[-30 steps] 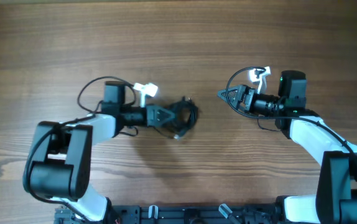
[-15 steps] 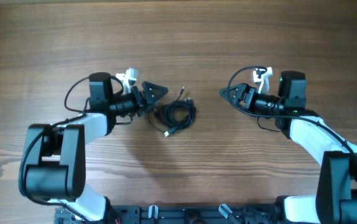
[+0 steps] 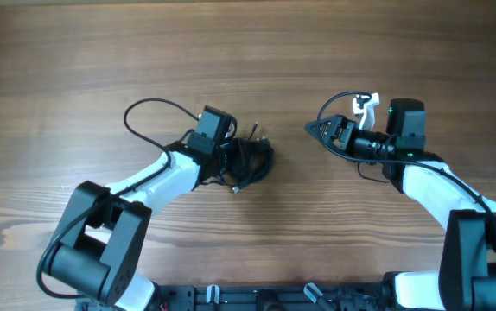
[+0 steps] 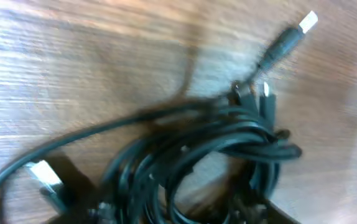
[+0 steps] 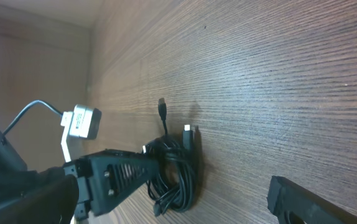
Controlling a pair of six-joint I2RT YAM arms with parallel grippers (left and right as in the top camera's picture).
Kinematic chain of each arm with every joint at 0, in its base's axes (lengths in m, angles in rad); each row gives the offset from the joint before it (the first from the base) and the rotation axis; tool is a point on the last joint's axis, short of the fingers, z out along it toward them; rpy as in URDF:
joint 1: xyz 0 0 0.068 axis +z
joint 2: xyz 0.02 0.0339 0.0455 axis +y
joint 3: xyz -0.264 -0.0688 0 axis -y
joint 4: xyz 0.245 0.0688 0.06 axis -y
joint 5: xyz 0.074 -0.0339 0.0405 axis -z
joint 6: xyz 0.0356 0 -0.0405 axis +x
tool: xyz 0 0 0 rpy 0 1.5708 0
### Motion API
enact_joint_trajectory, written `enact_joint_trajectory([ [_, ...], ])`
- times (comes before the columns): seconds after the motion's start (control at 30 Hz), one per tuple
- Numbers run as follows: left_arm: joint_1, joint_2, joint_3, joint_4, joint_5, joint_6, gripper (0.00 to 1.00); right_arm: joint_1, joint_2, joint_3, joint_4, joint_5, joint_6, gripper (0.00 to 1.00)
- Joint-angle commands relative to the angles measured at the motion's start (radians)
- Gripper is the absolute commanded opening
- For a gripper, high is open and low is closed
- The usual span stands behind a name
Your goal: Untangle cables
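L gripper (image 3: 233, 157): tips sit at the left edge of the cables (image 3: 255, 161), touching or in the bundle. My L wrist cam is too close and blurred, fingers not made out, so I can't tell if the jaws are wide, narrow or pinching a strand. R wrist view shows my L gripper's black wedge nosing into the near side of the coil, but the tips are hidden by cords there too. Cables are one small bunch of thin dark cords, looped and overlapped, lying on the wood table (image 3: 248, 52) about mid-width, between my two arms. From the L wrist cam, a silver-tipped plug (image 4: 308, 21) sticks out at upper right on a short stalk, off the coil, flat on the wood. A second pale plug end (image 4: 41, 173) is at lower left, beside a single strand running out of frame. R gripper (image 3: 313, 131): jaws spread wide, nothing in them, tips pointing left at the bundle, well apart from it. Both R fingers show in my R wrist cam, at the bottom left and bottom right. L forearm (image 3: 157, 177), white, angles up from lower left.
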Motion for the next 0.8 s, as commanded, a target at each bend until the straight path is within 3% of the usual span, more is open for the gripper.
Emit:
enact_joint_trajectory([
  [0.0,-0.016,0.058,-0.004,0.017,-0.093,0.042,0.45,0.000,0.000,0.000,-0.010,0.009,0.002,1.00],
  [0.33,-0.061,0.164,-0.004,-0.053,-0.051,0.064,0.38,0.000,0.000,0.000,-0.035,0.008,0.062,1.00],
  [0.37,-0.081,0.179,-0.004,-0.050,-0.036,0.064,0.31,0.000,0.000,0.000,-0.040,0.008,0.062,1.00],
  [0.4,-0.098,0.178,-0.004,-0.051,-0.038,0.065,0.10,0.000,0.000,0.000,-0.041,0.008,0.062,1.00],
  [0.43,-0.106,0.169,-0.003,-0.052,-0.040,0.073,0.04,0.000,0.000,0.000,-0.041,0.008,0.062,1.00],
  [0.6,-0.035,0.017,0.109,-0.204,-0.056,0.072,0.04,0.000,0.000,0.000,-0.040,0.009,0.093,1.00],
  [0.77,0.038,-0.209,0.195,-0.233,-0.064,0.070,0.04,0.000,0.000,0.000,-0.041,-0.036,0.073,1.00],
])
